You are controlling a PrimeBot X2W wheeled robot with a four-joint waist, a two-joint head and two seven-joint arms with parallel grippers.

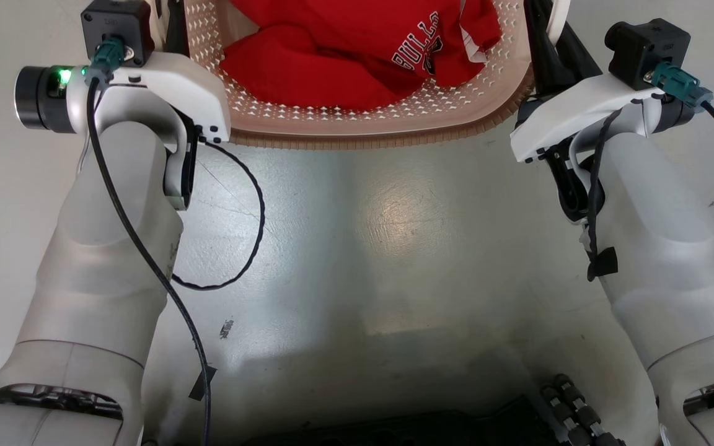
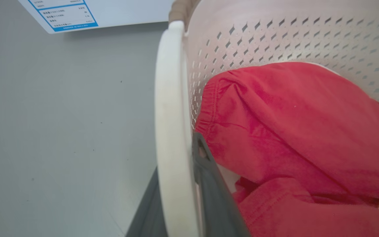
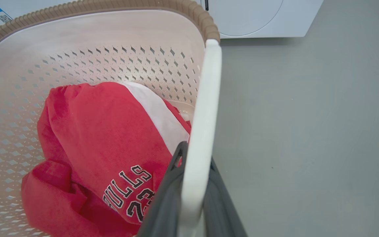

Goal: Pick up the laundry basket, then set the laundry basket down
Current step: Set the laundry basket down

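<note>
The laundry basket (image 1: 369, 121), cream and perforated with a brown ribbed rim, fills the top middle of the head view and holds red clothes (image 1: 357, 56). My left gripper (image 2: 178, 187) is shut on the basket's white loop handle (image 2: 171, 108); one dark finger (image 2: 214, 194) is inside the basket, the other outside. My right gripper (image 3: 194, 187) is shut on the opposite white handle (image 3: 204, 108), a dark finger (image 3: 164, 197) on each side. In the head view both wrists flank the basket, fingertips out of the top of the picture. Whether the basket touches the floor cannot be told.
A white washing machine (image 3: 258, 16) stands just beyond the basket, with a blue-edged label (image 2: 67, 14) on its front. Grey floor (image 1: 382, 248) lies between basket and my dark base (image 1: 394, 427). A black cable (image 1: 251, 229) loops from the left arm.
</note>
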